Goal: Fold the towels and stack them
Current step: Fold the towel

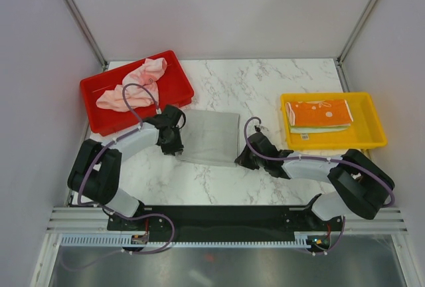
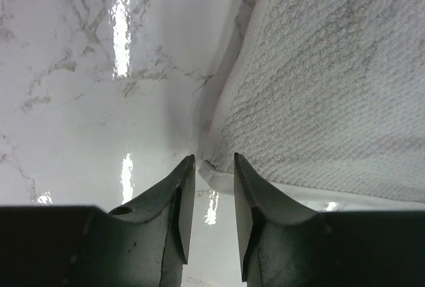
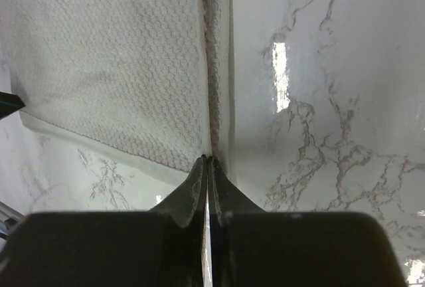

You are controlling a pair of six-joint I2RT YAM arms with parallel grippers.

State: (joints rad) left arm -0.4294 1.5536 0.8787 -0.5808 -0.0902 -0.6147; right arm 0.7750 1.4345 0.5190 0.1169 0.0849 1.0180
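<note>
Left gripper (image 2: pixel 214 157) ajar, right gripper (image 3: pixel 208 159) closed, at grey-white towel (image 1: pixel 211 137) near corners.

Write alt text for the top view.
A grey towel lies flat on a table, left gripper and right gripper at its near corners. A pink towel lies crumpled in a red tray; folded towels sit in a yellow tray.

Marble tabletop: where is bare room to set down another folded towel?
Free: the back middle of the white marble tabletop, between the red plastic tray, the yellow plastic tray and the flat grey-white towel; and the near middle, between the left arm and right arm. Crowded: that towel's near corners, where the left gripper and right gripper sit.
</note>
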